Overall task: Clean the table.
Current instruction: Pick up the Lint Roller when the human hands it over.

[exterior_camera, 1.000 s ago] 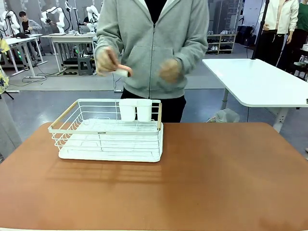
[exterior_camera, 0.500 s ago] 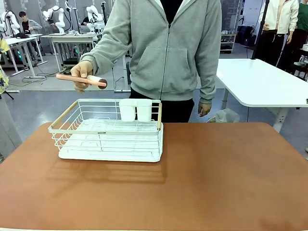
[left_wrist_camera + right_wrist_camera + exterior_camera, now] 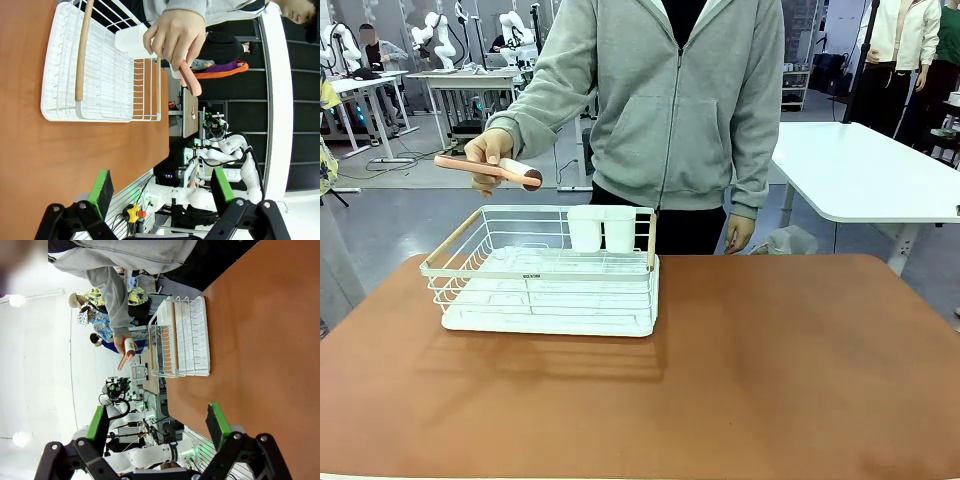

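Note:
The reddish-brown table (image 3: 770, 370) spreads across the front view, and its top also runs through the left wrist view (image 3: 30, 165) and the right wrist view (image 3: 260, 340). A person in a grey hoodie stands at the far side. One hand (image 3: 488, 152) holds a pink-handled tool (image 3: 485, 168) with a white and dark head above the white wire rack (image 3: 545, 270). The same tool (image 3: 190, 82) shows beyond the rack (image 3: 100, 70) in the left wrist view. My left gripper (image 3: 160, 192) is open with nothing between its fingers. My right gripper (image 3: 157, 425) is open too, over the table.
Two white cups (image 3: 602, 228) stand in the rack's back right corner. A white table (image 3: 860, 165) stands behind at the right. The person's other hand (image 3: 740, 232) hangs near the far table edge.
The person moved from holding the tool in one hand in front of the body, the other hand raised apart from it, to holding it out in one hand over the rack's left end; the other hand dropped to the side.

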Controlling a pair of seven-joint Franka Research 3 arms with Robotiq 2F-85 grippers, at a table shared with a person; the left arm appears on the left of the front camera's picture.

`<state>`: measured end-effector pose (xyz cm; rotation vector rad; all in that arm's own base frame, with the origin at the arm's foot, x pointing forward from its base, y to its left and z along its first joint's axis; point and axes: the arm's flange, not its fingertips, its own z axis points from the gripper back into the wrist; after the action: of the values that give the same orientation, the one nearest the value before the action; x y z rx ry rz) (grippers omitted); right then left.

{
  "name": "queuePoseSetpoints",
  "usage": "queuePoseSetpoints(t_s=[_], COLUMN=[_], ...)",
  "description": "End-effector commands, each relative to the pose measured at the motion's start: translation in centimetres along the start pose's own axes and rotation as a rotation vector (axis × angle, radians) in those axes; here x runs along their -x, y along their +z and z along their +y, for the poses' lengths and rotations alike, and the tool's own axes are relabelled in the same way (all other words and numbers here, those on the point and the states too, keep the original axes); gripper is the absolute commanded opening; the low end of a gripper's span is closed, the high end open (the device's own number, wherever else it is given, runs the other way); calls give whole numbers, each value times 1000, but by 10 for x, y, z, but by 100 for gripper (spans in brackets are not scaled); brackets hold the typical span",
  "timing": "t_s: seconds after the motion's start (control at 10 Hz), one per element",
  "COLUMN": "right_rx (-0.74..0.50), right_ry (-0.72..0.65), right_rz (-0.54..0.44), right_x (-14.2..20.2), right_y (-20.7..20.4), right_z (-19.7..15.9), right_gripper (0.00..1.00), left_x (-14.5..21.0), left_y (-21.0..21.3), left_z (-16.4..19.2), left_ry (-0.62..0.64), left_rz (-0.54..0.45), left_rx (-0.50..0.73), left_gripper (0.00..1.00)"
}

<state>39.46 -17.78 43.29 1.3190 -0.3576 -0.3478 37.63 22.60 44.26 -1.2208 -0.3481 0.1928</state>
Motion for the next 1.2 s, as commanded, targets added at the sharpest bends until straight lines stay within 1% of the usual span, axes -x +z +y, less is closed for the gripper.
queuePoseSetpoints(t_s=[0.0,1.1], right_rx=[-8,-8], right_ry=[2,2], right_rz=[-6,-6], right_x=[4,4], right_y=[0,0], right_z=[3,3], right_gripper=[100,100], left_x=[1,0], left_y=[3,0], left_z=[0,0], left_ry=[-1,0], left_rz=[2,0], left_rx=[-6,0], left_gripper=[100,100])
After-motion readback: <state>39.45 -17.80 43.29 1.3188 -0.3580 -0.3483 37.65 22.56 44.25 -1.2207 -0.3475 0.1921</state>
